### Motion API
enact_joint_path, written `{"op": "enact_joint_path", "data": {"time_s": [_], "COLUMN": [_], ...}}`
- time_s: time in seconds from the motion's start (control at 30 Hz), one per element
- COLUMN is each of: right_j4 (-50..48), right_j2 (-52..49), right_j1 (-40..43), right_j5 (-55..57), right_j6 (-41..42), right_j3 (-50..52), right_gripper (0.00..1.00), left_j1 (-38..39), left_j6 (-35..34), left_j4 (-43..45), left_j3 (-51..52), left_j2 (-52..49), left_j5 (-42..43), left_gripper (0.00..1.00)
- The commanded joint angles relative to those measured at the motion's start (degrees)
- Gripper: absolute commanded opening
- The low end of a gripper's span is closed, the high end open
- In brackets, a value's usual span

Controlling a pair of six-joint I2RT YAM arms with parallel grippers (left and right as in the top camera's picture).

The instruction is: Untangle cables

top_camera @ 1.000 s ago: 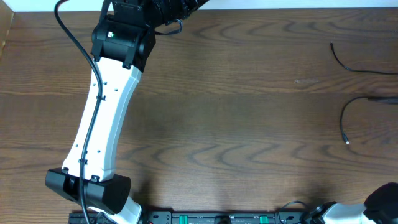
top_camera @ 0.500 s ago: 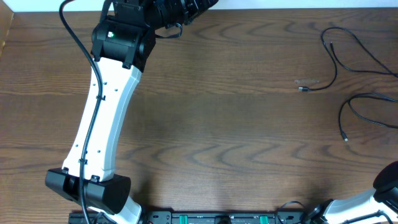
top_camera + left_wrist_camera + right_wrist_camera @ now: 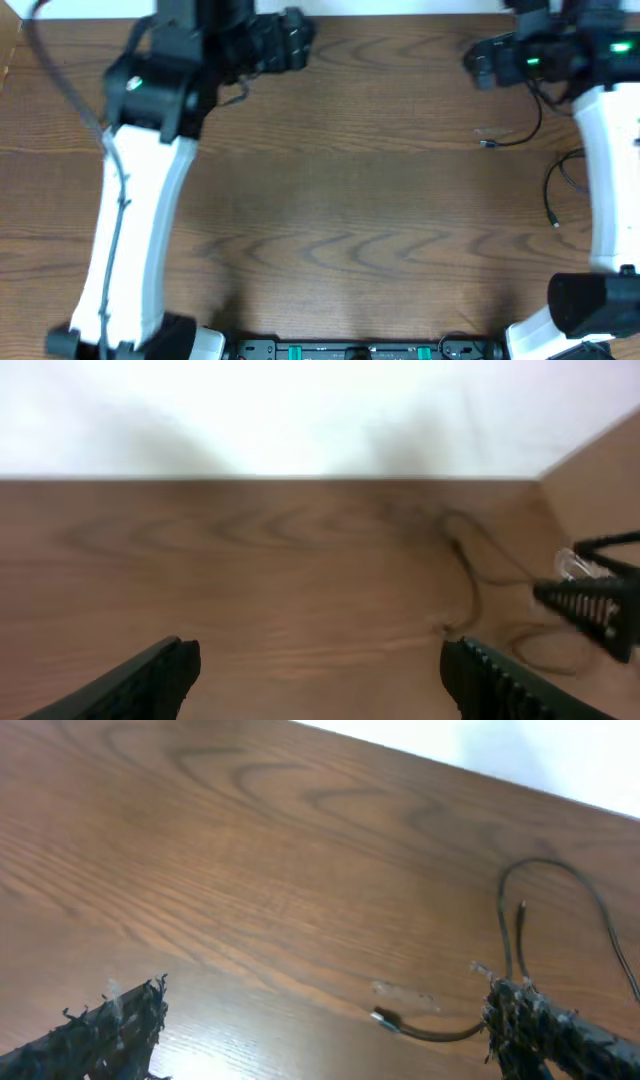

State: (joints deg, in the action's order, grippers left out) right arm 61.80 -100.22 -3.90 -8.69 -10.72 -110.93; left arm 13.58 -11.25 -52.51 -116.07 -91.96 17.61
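Both hands sit near the far edge of the surface (image 3: 350,200), and both are spread wide with nothing between the fingers. The right hand (image 3: 325,1010) hovers high just beside the black cables (image 3: 535,118). In its own view 1 plug end (image 3: 384,1017) lies just ahead of it, close to the finger (image 3: 540,1030) at the right of that view, and a thin loop rises beyond that finger. This placement reads as a set-up for a pick, with the jaws open to straddle the cord near the plug.

The left hand (image 3: 318,660) is well apart from the cables and faces them across bare wood. They lie ahead of it and off to one side, by the right hand. I judge it is placed to take another strand so the 2 hands can draw the loops apart.

Another black cord (image 3: 553,195) curves behind the right hand and runs under the right arm (image 3: 605,170), which hides part of it. That arm is the main obstruction from above. Whether the strands cross, I cannot tell. Nothing else lies between either hand and the cords.
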Motion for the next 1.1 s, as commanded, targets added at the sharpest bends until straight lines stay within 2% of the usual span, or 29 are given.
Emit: {"op": "enact_joint_path", "data": {"time_s": [0.0, 0.03, 0.07, 0.1, 0.2, 0.3, 0.5, 0.53, 0.57, 0.73, 0.83, 0.87, 1.07], "right_j4": [1.29, 1.49, 1.66, 1.38, 0.28, -0.57, -3.91, -3.89, -3.1, -2.43, -2.73, -2.93, -6.43], "right_j2": [-0.24, -0.63, -1.88, -3.17, -7.21, -12.22, -19.08, -19.56, -21.11, -25.42, -26.49, -26.49, -26.49], "right_j1": [-2.71, -2.75, -2.67, -2.29, -1.16, -0.33, 0.59, 0.85, 1.27, 3.17, 5.14, 5.46, 6.12], "right_j5": [9.57, 9.62, 9.66, 9.9, 9.86, 9.86, 9.88, 9.86, 9.86, 12.02, 11.69, 11.56, 11.52], "right_j6": [3.45, 3.58, 3.93, 4.31, 4.72, 4.72, 5.11, 5.14, 5.4, 6.4, 6.43, 6.43, 6.51], "right_j3": [0.09, 0.48, 1.68, 2.84, 5.79, 6.73, 6.75, 6.75, 6.75, 7.56, 9.18, 10.05, 15.63], "right_gripper": [0.9, 0.85, 0.65, 0.52, 0.4, 0.34, 0.36, 0.34, 0.27, 0.33, 0.26, 0.17, 0.15], "left_j1": [-1.09, -1.09, -1.07, -1.03, -1.03, -1.03, -1.03, -1.03, -1.03, -1.03, -1.03, -1.03, -0.96], "left_j6": [4.42, 4.39, 4.37, 4.37, 4.35, 4.37, 3.91, 3.67, 3.5, 2.99, 0.85, 0.83, -0.48], "left_j4": [-2.97, -3.5, -4.0, -4.26, -4.7, -5.31, -5.55, -5.53, -5.55, -5.51, -5.44, -5.31, -4.85], "left_j3": [-1.22, -1.22, -1.22, -1.22, -1.22, -1.22, -1.22, -1.22, -1.22, -1.22, -1.22, -1.22, -1.22], "left_j2": [4.57, 4.87, 5.07, 5.18, 5.57, 6.27, 7.93, 8.11, 8.33, 8.55, 8.55, 8.55, 8.61], "left_j5": [-5.73, -5.68, -5.62, -4.9, -3.08, -3.08, -3.08, -3.08, -3.08, -3.08, -3.08, -3.08, -2.51], "left_gripper": [0.82, 0.82, 0.82, 0.82, 0.82, 0.82, 0.82, 0.82, 0.82, 0.82, 0.82, 0.82, 0.82]}}
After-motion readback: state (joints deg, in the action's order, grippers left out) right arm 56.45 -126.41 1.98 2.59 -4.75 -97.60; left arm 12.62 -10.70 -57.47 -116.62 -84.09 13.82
